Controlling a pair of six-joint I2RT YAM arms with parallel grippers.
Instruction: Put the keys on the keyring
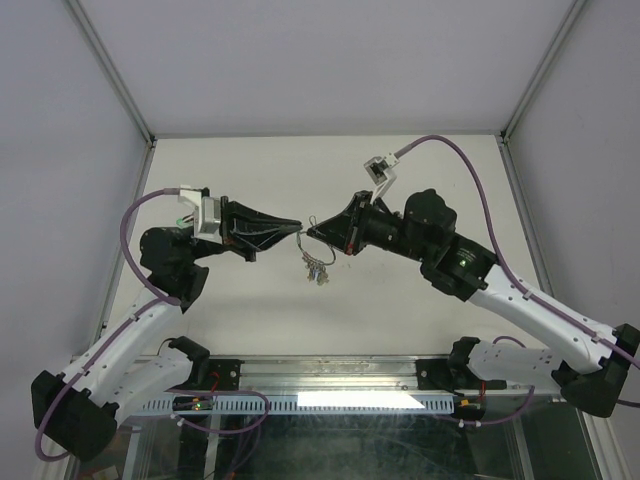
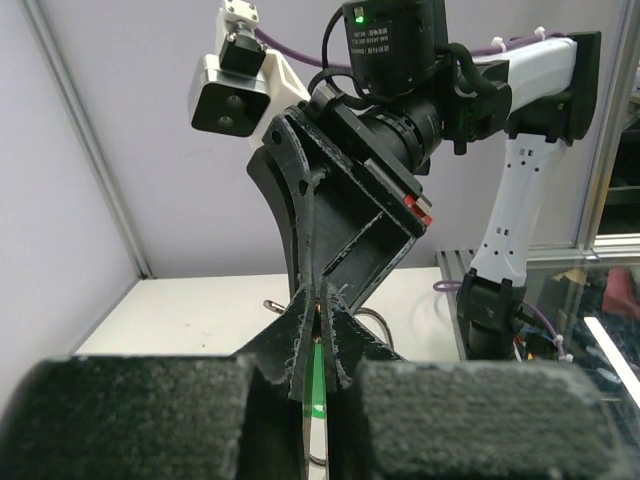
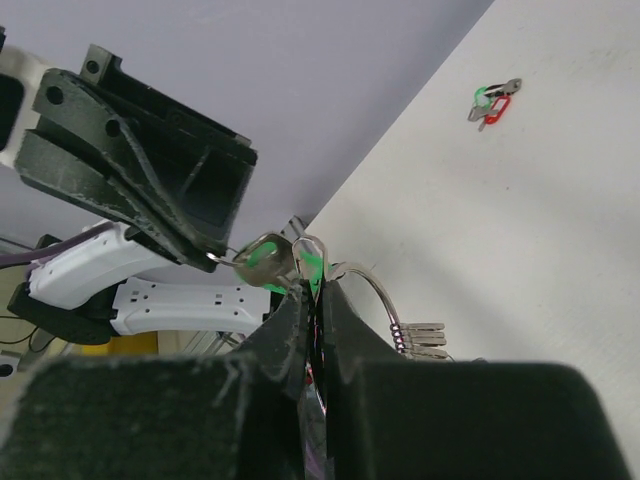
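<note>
— green key (image 3: 262, 262) is up in the air between the two arms, yes? who has it?
— left gripper (image 3: 214, 257), by the look of it. its fingers are pressed together, and its own camera shows a green strip beyond them. from the other wrist i see only a thin bit of metal running from its tip to the key head, so i can't tell exactly where the bite sits.
— and the right gripper (image 3: 312, 292)?
— closed tight too, pinching at the ring (image 3: 372, 288) just where part of the same green key (image 3: 310, 262) sticks up. the ring curves away to its right with a bunch of silver keys (image 3: 420, 338) hanging off it, well above the table (image 1: 250, 170).
— so what step is this?
— threading, i'd say. the two tips are almost nose to nose, key against ring or nearly so. whether the key is on the wire yet, i can't tell.
— next move?
— small and careful: hold the ring steady and work the key along the coil without either pinch slipping. another pair of keys (image 3: 492, 100), green and red tagged, lies far off on the table, likely for later.
</note>
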